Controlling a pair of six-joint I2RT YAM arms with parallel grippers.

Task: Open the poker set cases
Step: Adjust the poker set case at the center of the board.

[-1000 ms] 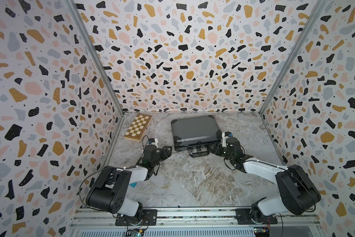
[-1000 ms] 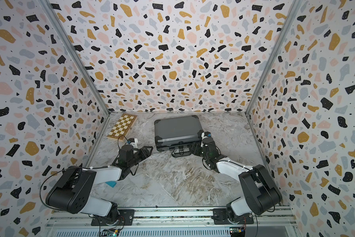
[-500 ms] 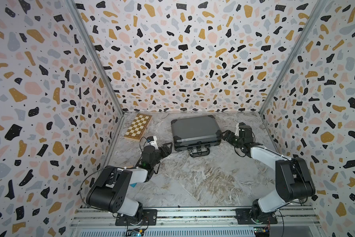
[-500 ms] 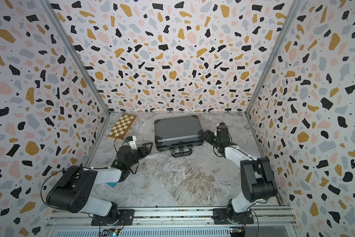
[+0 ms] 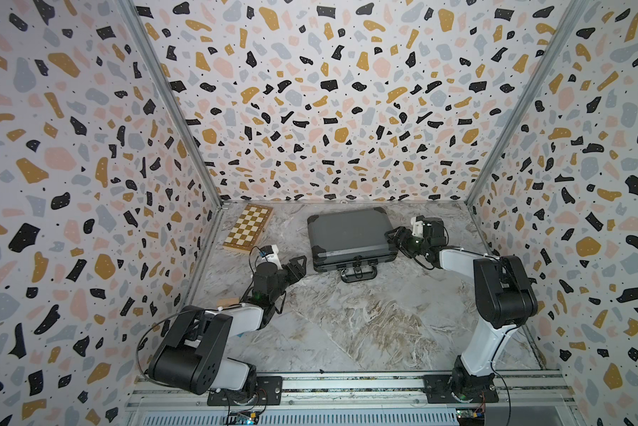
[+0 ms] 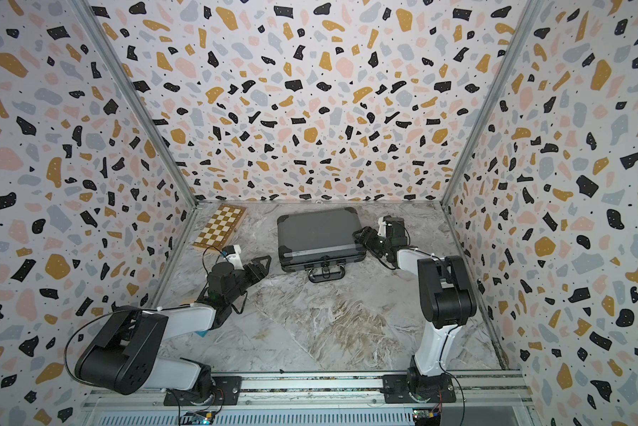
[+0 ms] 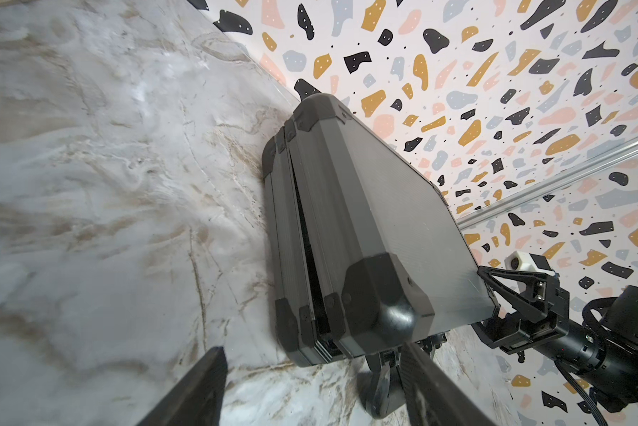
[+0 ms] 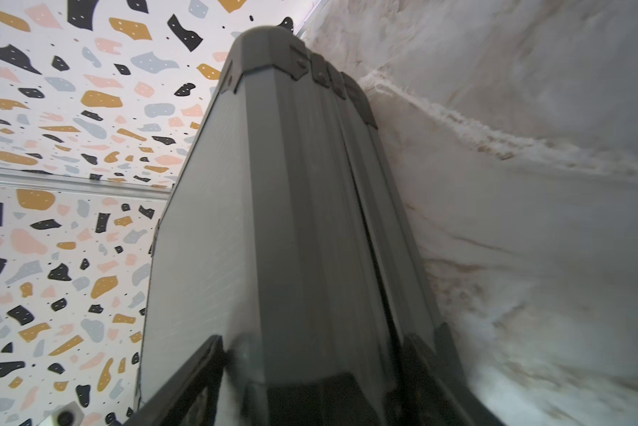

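The case [image 5: 350,236] lies flat on the surface [image 5: 347,324], between the two grippers and with its handle [image 5: 359,273] on the side nearer the arms' bases.

The left gripper [image 5: 302,266] sits low, just off the case's handle-side corner. Its jaws are spread and hold nothing. In the left wrist view the two fingers [image 7: 195,387] stand apart, and the black corner cap [image 7: 383,295] lies straight ahead of the gap between them, close to the fingers but apart from them. The handle is just beside one finger. From these jaws a thin dark gap shows along the seam under the lid [image 7: 394,206].

The right gripper [image 5: 394,239] is at the opposite end of the case. Its jaws stand wide and straddle that end. In the right wrist view one of its fingers [image 8: 184,383] lies over the lid's top face and the other is low, by the base next to the surface, so the case's full thickness fills the space between them. The frames do not show whether these jaws press on the case or only bracket it.

A chessboard [image 5: 248,229] lies beyond the left jaws, well apart from both grippers and clear of the case.
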